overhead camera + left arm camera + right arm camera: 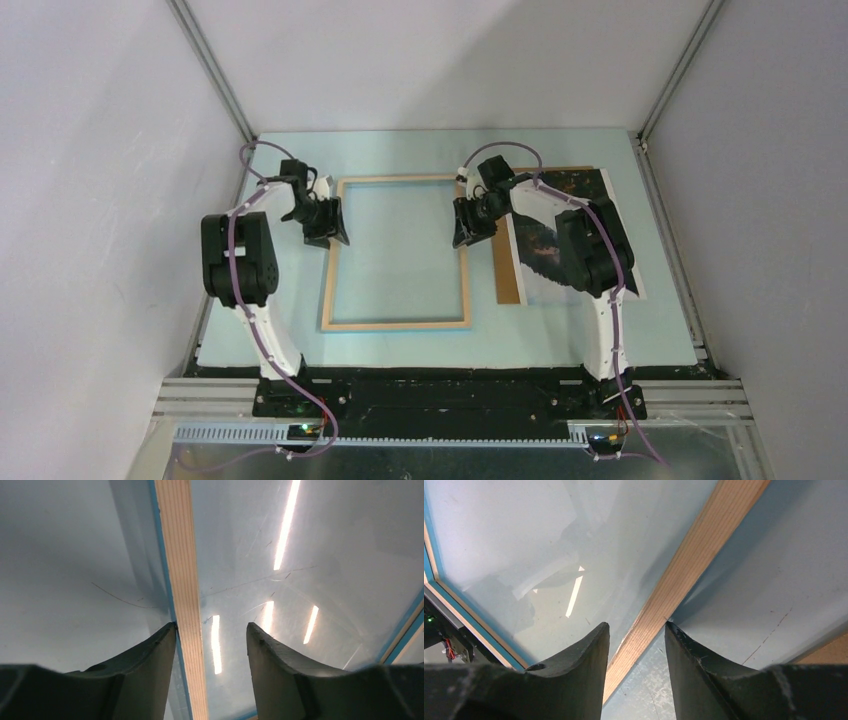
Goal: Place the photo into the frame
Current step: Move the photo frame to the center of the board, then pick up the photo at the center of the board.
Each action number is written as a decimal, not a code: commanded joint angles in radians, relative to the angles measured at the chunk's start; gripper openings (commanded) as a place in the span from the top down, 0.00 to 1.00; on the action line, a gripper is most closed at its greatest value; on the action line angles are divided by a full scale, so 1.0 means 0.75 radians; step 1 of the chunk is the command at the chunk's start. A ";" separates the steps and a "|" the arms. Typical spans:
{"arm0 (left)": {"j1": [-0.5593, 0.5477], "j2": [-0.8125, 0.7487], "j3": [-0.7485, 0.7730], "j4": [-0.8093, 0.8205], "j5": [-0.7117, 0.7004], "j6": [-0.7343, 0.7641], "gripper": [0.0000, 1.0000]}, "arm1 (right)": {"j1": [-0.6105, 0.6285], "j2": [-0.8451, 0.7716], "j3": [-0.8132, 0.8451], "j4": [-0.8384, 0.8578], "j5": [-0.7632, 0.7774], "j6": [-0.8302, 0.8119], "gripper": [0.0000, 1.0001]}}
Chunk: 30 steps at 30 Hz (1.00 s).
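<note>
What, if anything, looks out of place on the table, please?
Only the photo: it sits offset on the brown backing board, right of the frame, leaving brown showing along the board's left and far edges. Nothing looks spilled or damaged.

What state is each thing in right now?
frame: flat on the table, wood face up, no photo in it.
photo: picture side up, lying on the backing board, right of the frame.
backing board: flat, mostly covered by the photo, outside the frame.
left hand: open, straddling the frame's left rail, one finger at its outer edge.
right hand: open, straddling the frame's right rail.
</note>
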<state>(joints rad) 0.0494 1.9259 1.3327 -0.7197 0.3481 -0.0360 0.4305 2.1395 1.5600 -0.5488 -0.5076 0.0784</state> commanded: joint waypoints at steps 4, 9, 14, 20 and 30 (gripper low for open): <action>0.001 -0.023 0.062 0.027 0.020 -0.025 0.25 | -0.029 -0.046 0.054 0.001 0.027 -0.002 0.40; 0.014 -0.093 0.064 0.026 -0.051 -0.023 0.12 | -0.073 -0.163 0.012 -0.032 0.108 -0.045 0.17; 0.017 -0.222 0.079 0.034 -0.153 -0.022 0.05 | -0.145 -0.323 -0.013 -0.064 0.170 -0.096 0.14; 0.010 -0.389 0.105 0.048 -0.100 -0.062 0.02 | -0.257 -0.515 -0.099 -0.073 0.229 -0.161 0.13; -0.207 -0.545 0.174 0.095 0.028 -0.073 0.01 | -0.467 -0.721 -0.322 -0.050 0.385 -0.256 0.13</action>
<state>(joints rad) -0.0280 1.5677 1.4364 -0.6868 0.3092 -0.0727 0.1299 1.6424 1.3716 -0.5861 -0.2737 -0.0631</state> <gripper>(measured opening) 0.985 0.871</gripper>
